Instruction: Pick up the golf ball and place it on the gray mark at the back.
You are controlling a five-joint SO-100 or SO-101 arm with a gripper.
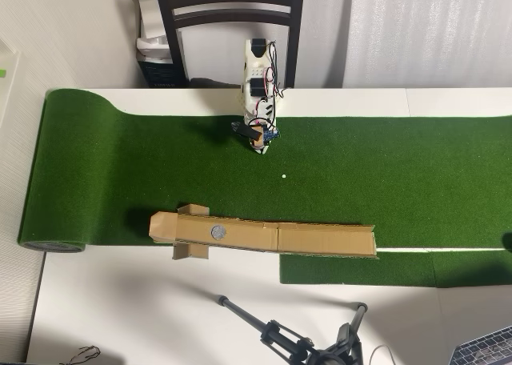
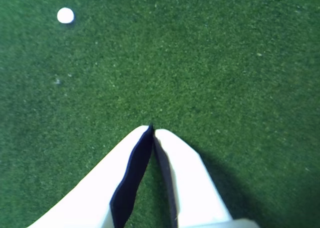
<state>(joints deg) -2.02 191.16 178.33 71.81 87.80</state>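
Hovering gripper (image 2: 152, 129), jaws together, over turf (image 2: 210, 63)

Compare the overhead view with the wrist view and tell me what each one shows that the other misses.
Only the overhead view shows the gray mark set in the cardboard strip, the chair and the tripod. Only the wrist view shows up close that the hand has its fingertips together, holding nothing. Both show the green turf and a small white dot on it, the golf ball.
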